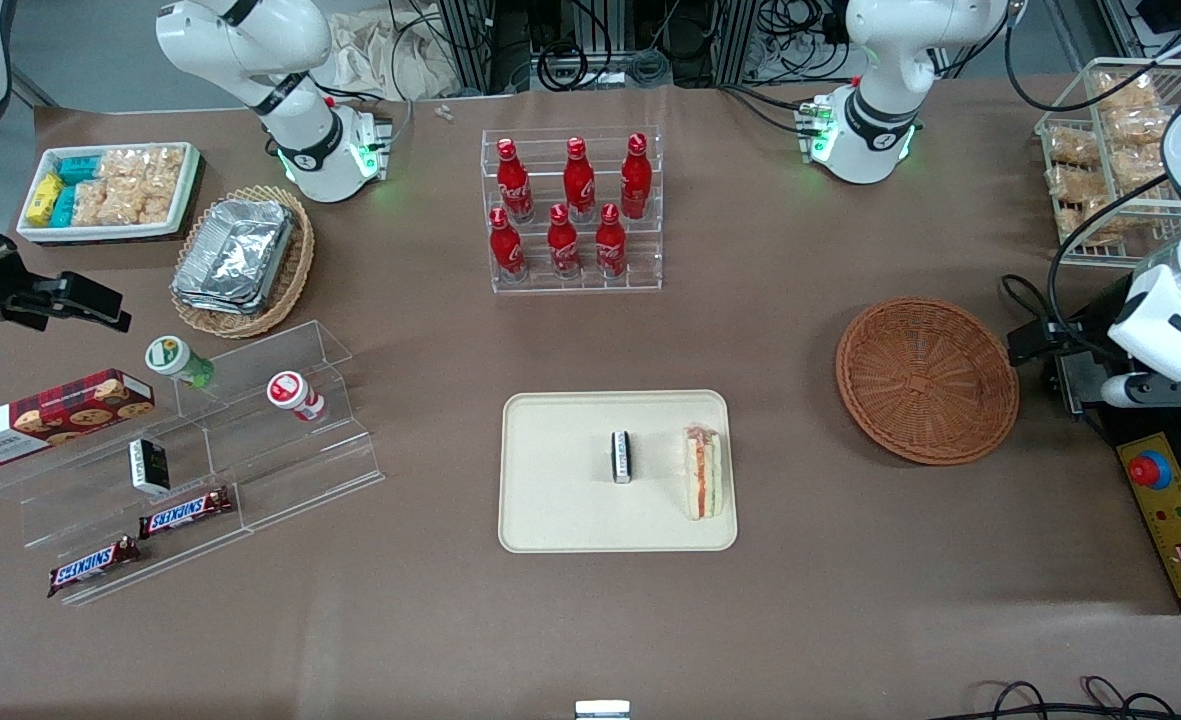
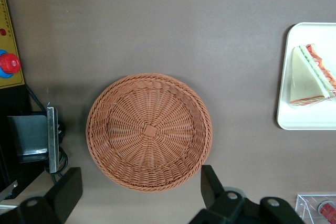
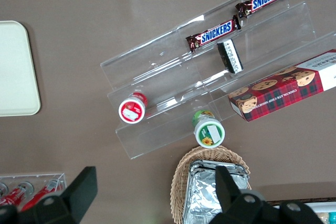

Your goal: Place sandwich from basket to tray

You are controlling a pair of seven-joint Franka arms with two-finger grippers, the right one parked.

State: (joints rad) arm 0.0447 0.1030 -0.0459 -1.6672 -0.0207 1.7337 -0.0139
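My gripper hangs high over the table with its jaws spread wide and nothing between them. Directly under me sits the basket, round, reddish-brown wicker, with only its woven floor showing; my two fingers hang high above it without touching it.

The sandwich is not below me. It lies on the tray, well apart from my jaws toward the middle of the table, pressed close to the tray edge nearest the basket, its orange-red and green filling edge turned up. Just beside it on the same tray stands a small dark packet, apart from the bread.

Bare brown table lies between the basket and the tray, and nothing stands on that stretch. Close to me on the outer side are a yellow control box with a red button and a dark metal bracket. Farther from the front camera, a clear rack of red bottles stands upright, and a wire basket of snack bags sits at my end of the table.
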